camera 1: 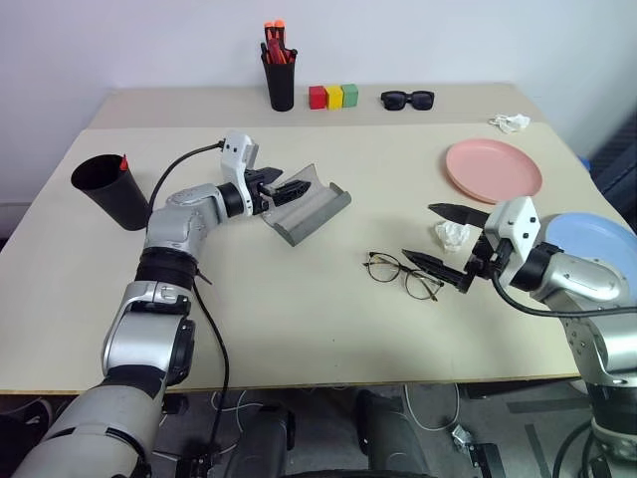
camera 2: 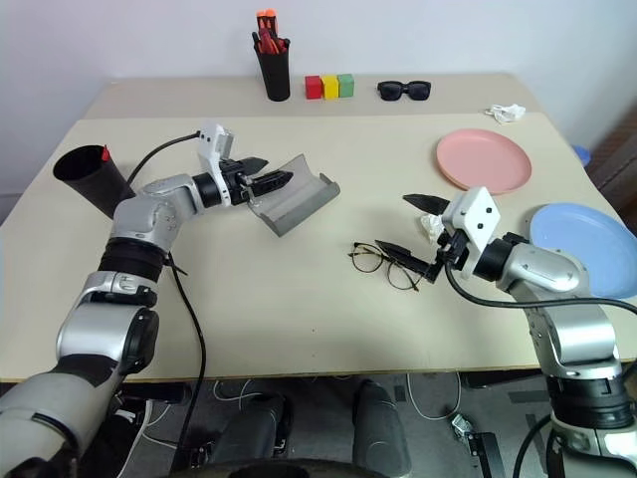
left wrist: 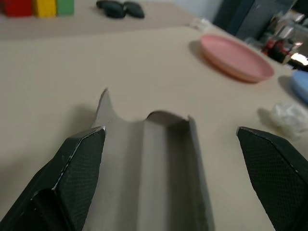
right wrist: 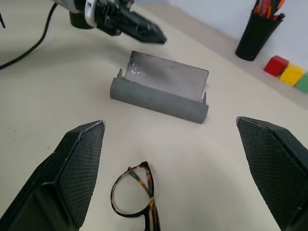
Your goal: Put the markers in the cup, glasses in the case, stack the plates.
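The grey case point(camera 1: 311, 207) lies open at the table's middle left, and my left gripper point(camera 1: 292, 187) hovers open at its near end with nothing held. Thin wire-framed glasses point(camera 1: 403, 274) lie on the table just left of my open, empty right gripper point(camera 1: 448, 239). In the right wrist view the glasses point(right wrist: 132, 197) sit between and below the fingers, with the case point(right wrist: 161, 94) beyond. The wide black cup point(camera 1: 107, 189) stands at the left edge with a red marker tip point(camera 1: 123, 162) showing at its rim. The pink plate point(camera 1: 493, 169) and the blue plate point(camera 1: 597, 239) lie apart at the right.
A crumpled white tissue point(camera 1: 453, 236) lies close by my right gripper. At the back stand a black pen holder with orange-capped markers point(camera 1: 279, 75), coloured blocks point(camera 1: 333, 97) and black sunglasses point(camera 1: 407, 99). Another white scrap point(camera 1: 510, 122) lies at the back right.
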`<state>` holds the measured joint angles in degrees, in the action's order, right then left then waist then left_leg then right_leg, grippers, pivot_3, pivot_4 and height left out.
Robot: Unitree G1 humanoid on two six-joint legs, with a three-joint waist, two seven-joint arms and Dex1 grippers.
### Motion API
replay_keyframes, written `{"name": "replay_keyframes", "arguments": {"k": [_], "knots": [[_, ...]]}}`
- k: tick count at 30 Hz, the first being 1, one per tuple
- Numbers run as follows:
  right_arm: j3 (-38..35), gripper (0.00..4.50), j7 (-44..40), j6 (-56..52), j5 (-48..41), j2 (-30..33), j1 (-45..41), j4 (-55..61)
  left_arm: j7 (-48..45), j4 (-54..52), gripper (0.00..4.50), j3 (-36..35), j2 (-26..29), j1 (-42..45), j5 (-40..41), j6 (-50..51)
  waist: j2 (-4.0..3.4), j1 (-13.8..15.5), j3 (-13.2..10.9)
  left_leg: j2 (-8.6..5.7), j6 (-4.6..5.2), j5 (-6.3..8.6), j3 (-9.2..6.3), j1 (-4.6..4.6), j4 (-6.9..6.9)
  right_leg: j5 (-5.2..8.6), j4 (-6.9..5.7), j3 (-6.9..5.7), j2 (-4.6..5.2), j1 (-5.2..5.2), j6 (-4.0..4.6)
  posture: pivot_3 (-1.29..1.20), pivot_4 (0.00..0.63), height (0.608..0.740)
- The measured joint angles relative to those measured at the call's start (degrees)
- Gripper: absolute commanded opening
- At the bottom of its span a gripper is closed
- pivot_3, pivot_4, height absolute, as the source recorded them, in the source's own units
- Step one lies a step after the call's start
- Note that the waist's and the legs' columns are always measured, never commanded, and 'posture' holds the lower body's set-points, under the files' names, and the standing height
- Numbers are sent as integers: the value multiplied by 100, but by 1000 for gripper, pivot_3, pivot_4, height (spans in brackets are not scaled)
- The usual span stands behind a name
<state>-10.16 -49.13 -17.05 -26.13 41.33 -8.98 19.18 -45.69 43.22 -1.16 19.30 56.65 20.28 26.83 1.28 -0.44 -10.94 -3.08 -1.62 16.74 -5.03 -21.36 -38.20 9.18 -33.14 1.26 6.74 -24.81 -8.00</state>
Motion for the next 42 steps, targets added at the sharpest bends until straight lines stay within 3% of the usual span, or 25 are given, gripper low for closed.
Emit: {"name": "replay_keyframes", "arguments": {"k": [4,19,22,29,37,42], "knots": [[-9,4500,107,30,72,7,186,203,-16,427,4476,-45,-323,217,32,419,1,-11,-1,-2,0,0,0,1,-2,0,0,0,2,2,-1,0,150,740],[-116,4500,288,245,288,17,578,183,-564,1300,4476,20,-554,426,-448,303,1,-11,-1,-2,1,0,1,2,-2,0,1,0,2,3,-1,0,150,740],[-146,4500,350,245,286,17,654,258,-602,1395,3628,24,-599,441,-507,303,1,-15,-1,-2,0,0,1,2,-2,1,1,0,2,3,-1,0,150,740],[-192,4500,427,245,282,17,706,337,-388,1754,32,-61,-665,566,-606,119,2,-12,-1,-1,0,0,1,2,-2,0,1,0,2,3,-2,0,150,740],[-186,4500,438,251,285,-1,582,321,-441,1866,32,-88,-606,672,-685,108,2,-17,-1,-2,0,0,1,2,-2,0,0,0,2,3,-2,0,150,740],[-124,4500,432,271,291,-27,532,314,-1121,1828,32,72,-253,673,-852,13,1,-38,-1,-1,1,0,2,3,-1,0,0,0,2,2,-1,0,150,740]]}}
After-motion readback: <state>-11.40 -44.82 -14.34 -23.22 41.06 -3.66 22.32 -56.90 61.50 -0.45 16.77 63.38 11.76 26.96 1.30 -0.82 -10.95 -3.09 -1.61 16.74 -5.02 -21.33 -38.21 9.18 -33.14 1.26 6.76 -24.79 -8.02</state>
